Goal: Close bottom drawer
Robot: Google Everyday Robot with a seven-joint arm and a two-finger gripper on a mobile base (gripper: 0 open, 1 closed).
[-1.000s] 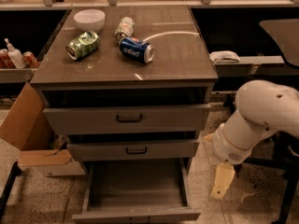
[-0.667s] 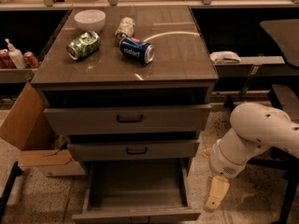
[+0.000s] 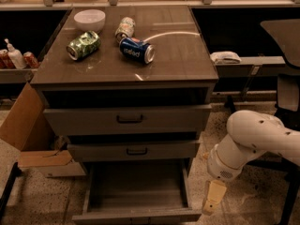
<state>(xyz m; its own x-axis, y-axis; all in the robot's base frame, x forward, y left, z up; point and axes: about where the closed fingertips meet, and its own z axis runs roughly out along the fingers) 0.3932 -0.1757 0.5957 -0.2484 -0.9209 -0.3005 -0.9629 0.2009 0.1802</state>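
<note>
The arm is smooth glossy white, in 2 fat rounded segments, the upper casing speckled with small dark dots. The bulbous wrist joint has a patch of fine perforations. Under it is the gripper, pale tan and low beside the bottom drawer's right front corner.

High frontal near view, pincer lower right

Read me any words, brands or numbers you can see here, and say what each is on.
Nothing reads clearly.
Blue can: white lettering, too blurred to read.
Green can and pale can: print too blurred.
Bottle at far left: label too small.
Gripper, low right of the open bottom drawer: no text visible.
</note>
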